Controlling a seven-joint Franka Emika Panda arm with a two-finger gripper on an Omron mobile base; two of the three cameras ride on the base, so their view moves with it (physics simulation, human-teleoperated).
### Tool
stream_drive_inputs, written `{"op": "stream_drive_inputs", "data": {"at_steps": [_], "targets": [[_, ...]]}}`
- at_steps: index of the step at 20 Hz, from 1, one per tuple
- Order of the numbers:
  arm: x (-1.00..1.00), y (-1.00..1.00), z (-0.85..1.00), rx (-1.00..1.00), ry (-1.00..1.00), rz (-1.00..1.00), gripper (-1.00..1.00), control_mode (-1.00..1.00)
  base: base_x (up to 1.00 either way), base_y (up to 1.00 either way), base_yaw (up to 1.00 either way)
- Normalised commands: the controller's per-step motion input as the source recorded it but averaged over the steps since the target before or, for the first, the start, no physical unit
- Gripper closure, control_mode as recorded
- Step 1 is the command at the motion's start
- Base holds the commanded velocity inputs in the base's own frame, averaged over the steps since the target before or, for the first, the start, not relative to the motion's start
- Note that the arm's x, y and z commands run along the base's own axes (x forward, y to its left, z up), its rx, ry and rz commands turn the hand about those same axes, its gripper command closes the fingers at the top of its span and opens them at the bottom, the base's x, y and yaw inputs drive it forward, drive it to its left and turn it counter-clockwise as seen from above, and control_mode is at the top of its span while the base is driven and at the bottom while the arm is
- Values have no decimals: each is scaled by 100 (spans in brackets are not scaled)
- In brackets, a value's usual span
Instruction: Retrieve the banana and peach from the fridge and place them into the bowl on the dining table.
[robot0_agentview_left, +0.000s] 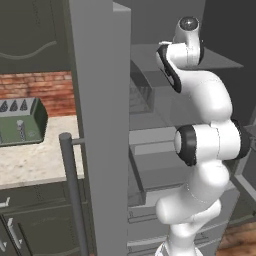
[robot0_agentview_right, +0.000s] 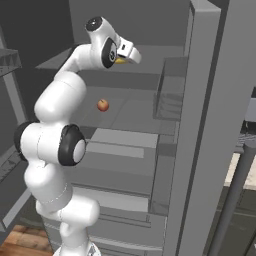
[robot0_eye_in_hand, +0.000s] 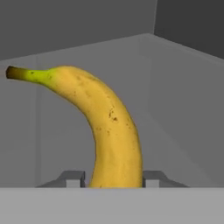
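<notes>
On the left, a green toaster (robot0_agentview_left: 20, 122) sits on the speckled desk (robot0_agentview_left: 35, 160) against the brick wall, well clear of the work. The open fridge (robot0_agentview_left: 97, 125) door stands between that desk and the arm, its long bar handle (robot0_agentview_left: 72, 195) jutting out, on the far side from the arm, out of its way when it backs away. Inside, the tool (robot0_eye_in_hand: 113, 178) has its fingers (robot0_eye_in_hand: 72, 178) pressed against either side of the banana (robot0_eye_in_hand: 107, 131), which looks clamped low on its body so the stem curves away; from the right base camera only a sliver of yellow shows. The peach (robot0_agentview_right: 102, 105) waits on a lower shelf (robot0_agentview_right: 135, 120), just beside the arm's elbow.
</notes>
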Motion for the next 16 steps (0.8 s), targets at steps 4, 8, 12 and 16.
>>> {"op": "stream_drive_inputs", "data": {"at_steps": [4,8,12,16], "targets": [[-86,-11,-66,1,-27,-7,100,-100,0,0,0],[-100,-1,-20,6,-15,0,100,-100,0,0,0],[-100,-3,3,3,-9,9,100,-100,0,0,0],[-100,-5,19,4,-3,13,100,-100,0,0,0]]}}
